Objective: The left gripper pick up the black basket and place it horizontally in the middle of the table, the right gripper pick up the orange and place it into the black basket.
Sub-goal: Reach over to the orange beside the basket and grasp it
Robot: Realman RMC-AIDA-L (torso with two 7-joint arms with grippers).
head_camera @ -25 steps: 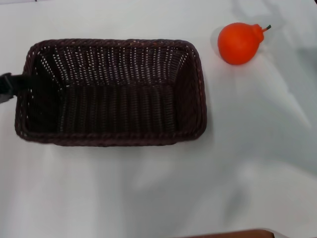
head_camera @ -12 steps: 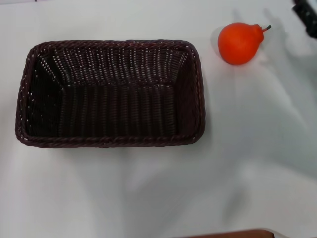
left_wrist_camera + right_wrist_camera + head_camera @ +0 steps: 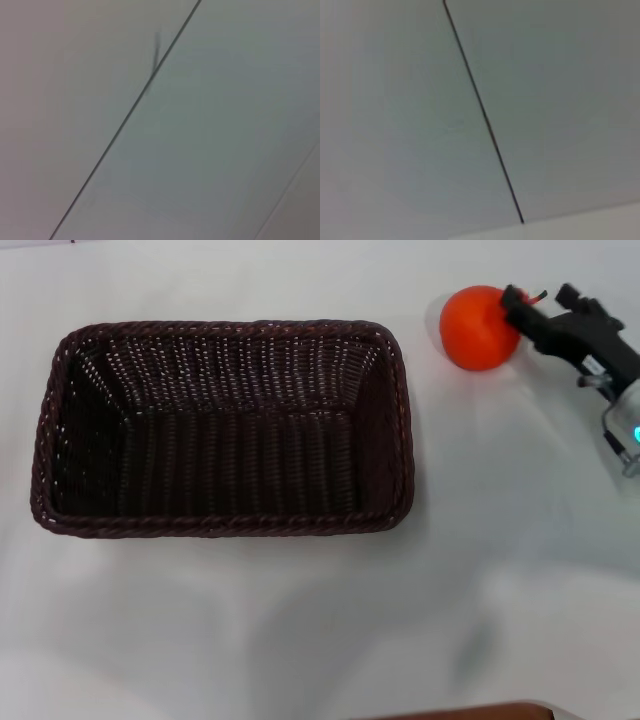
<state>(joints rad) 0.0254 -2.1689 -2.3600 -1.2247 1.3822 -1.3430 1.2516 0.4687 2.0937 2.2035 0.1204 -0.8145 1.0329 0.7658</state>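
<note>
The black basket (image 3: 225, 430) lies lengthwise on the white table (image 3: 300, 630), left of middle, open side up and empty. The orange (image 3: 478, 328) sits on the table at the far right, beyond the basket's right end. My right gripper (image 3: 542, 298) reaches in from the right edge on its grey wrist with a cyan light (image 3: 636, 433). It is open, with one finger (image 3: 518, 302) over the orange's neck and the other farther right. The left gripper is out of view. Both wrist views show only a blank grey surface with a dark line.
A brown strip (image 3: 470, 710) shows at the table's near edge. Bare white tabletop lies in front of the basket and between the basket and the orange.
The left finger tip that stood at the basket's left end one second ago has left the view. The right gripper came in from the upper right and now reaches the orange.
</note>
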